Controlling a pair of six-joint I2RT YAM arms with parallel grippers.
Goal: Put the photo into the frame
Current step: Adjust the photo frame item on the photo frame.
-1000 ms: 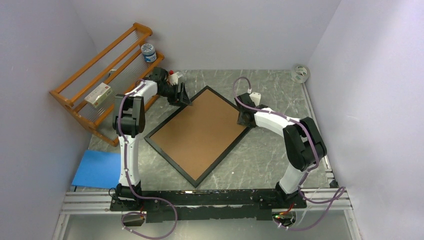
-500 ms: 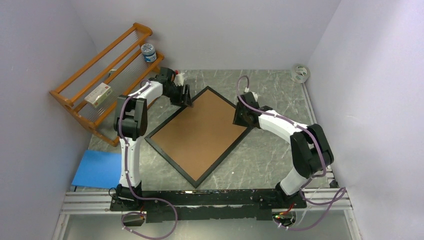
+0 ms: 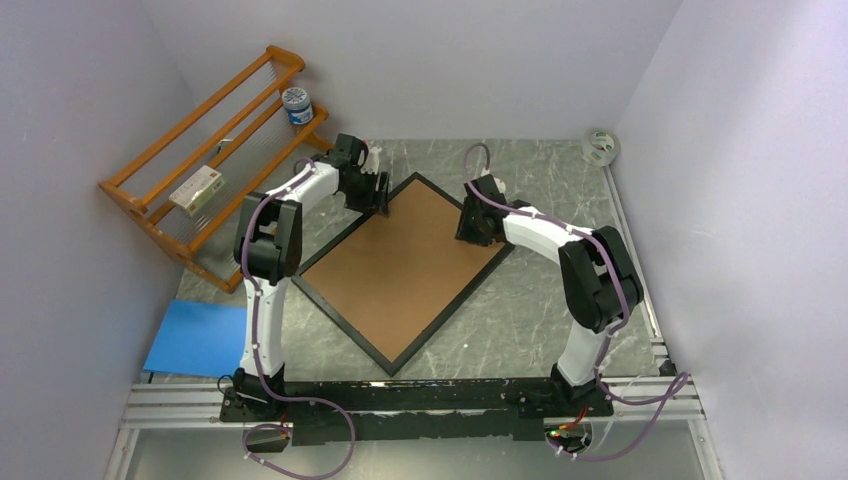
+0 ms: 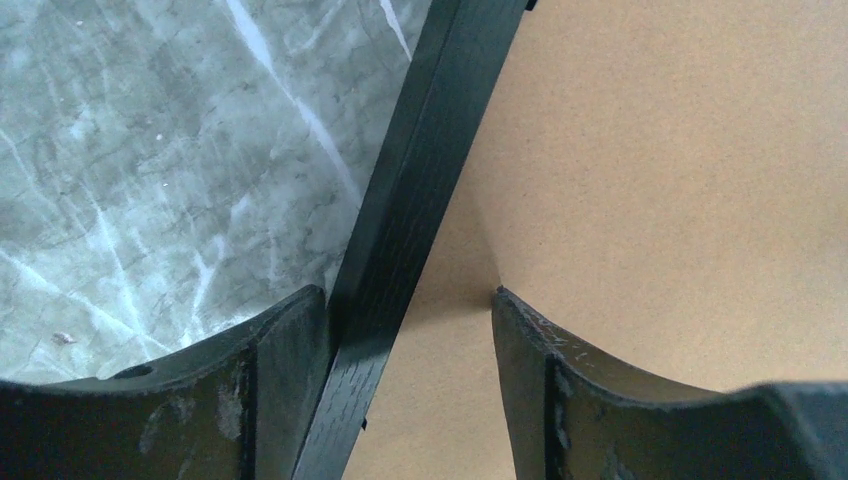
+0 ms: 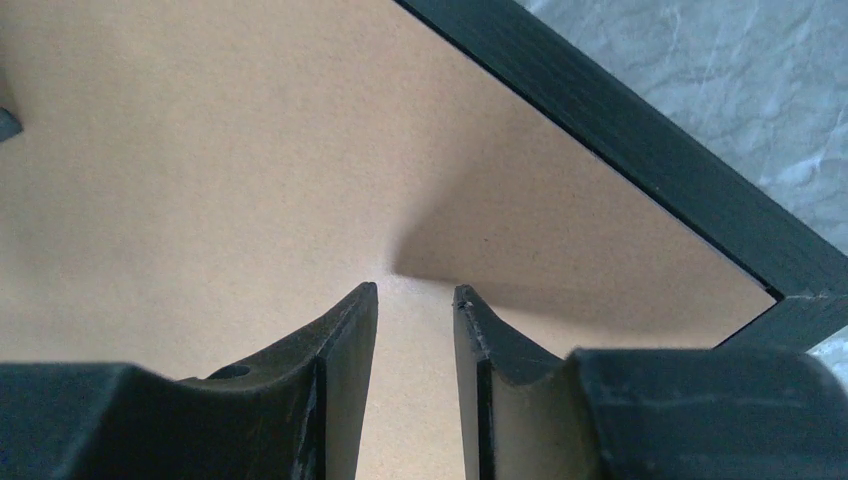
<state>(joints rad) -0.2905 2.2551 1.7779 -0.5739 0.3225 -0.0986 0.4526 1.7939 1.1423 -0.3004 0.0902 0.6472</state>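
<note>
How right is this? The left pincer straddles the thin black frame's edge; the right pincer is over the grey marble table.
Partly wrong: the right wrist view shows the right pincer over the brown cardboard backing board inside the thin black rectangular frame. The left pincer does straddle the frame's edge.

Reaching far from the near edge with the left arm [image 3: 262, 240], forearm angled right, left gripper [image 4: 410, 295] pointing down with jaws wide apart, right arm [image 3: 590, 270] folded at the elbow, forearm angled left, right gripper [image 5: 415, 290] pointing down, jaws parted by a narrow gap
</note>
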